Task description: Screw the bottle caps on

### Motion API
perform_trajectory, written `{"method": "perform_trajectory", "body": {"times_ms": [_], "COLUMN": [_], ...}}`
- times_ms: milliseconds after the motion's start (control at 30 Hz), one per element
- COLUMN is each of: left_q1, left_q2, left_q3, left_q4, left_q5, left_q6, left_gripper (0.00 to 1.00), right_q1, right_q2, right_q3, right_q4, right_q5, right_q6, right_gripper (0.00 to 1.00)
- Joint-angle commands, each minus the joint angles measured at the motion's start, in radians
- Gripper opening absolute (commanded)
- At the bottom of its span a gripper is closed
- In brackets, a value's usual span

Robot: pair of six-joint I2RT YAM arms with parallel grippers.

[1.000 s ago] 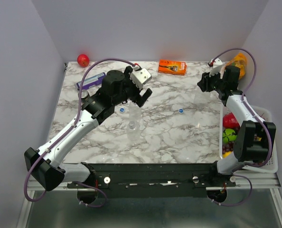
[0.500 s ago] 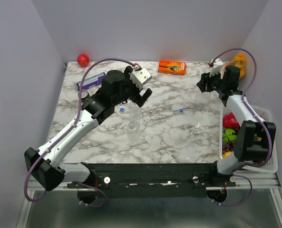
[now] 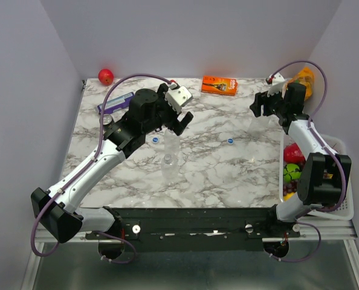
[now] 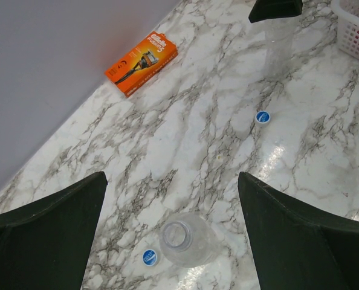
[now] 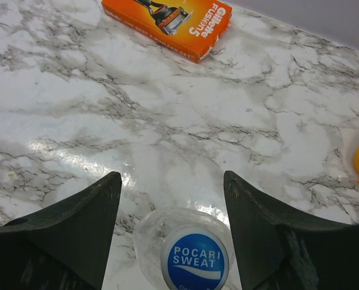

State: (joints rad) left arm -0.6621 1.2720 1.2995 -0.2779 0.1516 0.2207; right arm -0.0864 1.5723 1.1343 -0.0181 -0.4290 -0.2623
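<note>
Left of the table's (image 3: 216, 175) centre, the left tool (image 4: 172, 181) hung wide open and empty above an uncapped bottle (image 4: 182, 241), with a loose cap (image 4: 148, 257) just beside it. A second loose cap (image 4: 263, 116) lay near the centre. Toward the right edge, the right tool (image 5: 172, 181) stood open astride a capped bottle (image 5: 148, 241), not touching it. We judged the bottles light, thin-walled, slippery and easily tipped. Grip the body gently; pinch caps by the rim.
</note>
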Motion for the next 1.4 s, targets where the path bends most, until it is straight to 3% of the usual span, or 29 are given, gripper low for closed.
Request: {"method": "perform_trajectory", "body": {"times_ms": [0, 133, 333, 433, 500, 633, 767, 867, 1233, 1367], "left_q1": [0.004, 0.004, 0.018, 0.059, 0.119, 0.235, 0.366, 0.45, 0.506, 0.518], "left_q2": [0.001, 0.0, -0.008, -0.02, -0.034, -0.066, -0.108, -0.152, -0.384, -0.419], "left_q3": [-0.009, -0.011, 0.006, 0.021, 0.032, 0.03, 0.001, -0.051, -0.253, -0.259], "left_q4": [0.022, 0.023, 0.029, 0.032, 0.026, 0.016, 0.016, 0.023, 0.009, -0.004], "left_q5": [0.025, 0.022, -0.03, -0.064, -0.079, -0.125, -0.144, -0.145, -0.073, -0.063], "left_q6": [-0.009, -0.012, -0.046, -0.069, -0.099, -0.142, -0.218, -0.293, -0.31, -0.314], "left_gripper": [0.99, 0.99, 0.99, 0.99, 0.99, 0.99, 0.99, 0.99, 0.99, 0.99], "right_q1": [-0.007, -0.009, -0.009, -0.003, 0.033, 0.236, 0.596, 0.774, 0.95, 0.956], "right_q2": [0.017, -0.003, -0.09, -0.15, -0.199, -0.285, -0.356, -0.312, -0.049, 0.009], "right_q3": [0.039, 0.065, 0.2, 0.248, 0.252, 0.228, 0.145, 0.119, 0.245, 0.243], "right_q4": [0.003, -0.005, -0.098, -0.143, -0.175, -0.287, -0.341, -0.352, -0.358, -0.319], "right_q5": [0.039, 0.047, 0.052, -0.006, -0.132, -0.255, -0.322, -0.32, -0.338, -0.317], "right_q6": [0.002, 0.006, 0.047, 0.083, 0.089, -0.03, -0.185, -0.224, -0.238, -0.147], "right_gripper": [0.78, 0.84, 0.85, 0.83, 0.82, 0.81, 0.82, 0.83, 0.83, 0.81]}}
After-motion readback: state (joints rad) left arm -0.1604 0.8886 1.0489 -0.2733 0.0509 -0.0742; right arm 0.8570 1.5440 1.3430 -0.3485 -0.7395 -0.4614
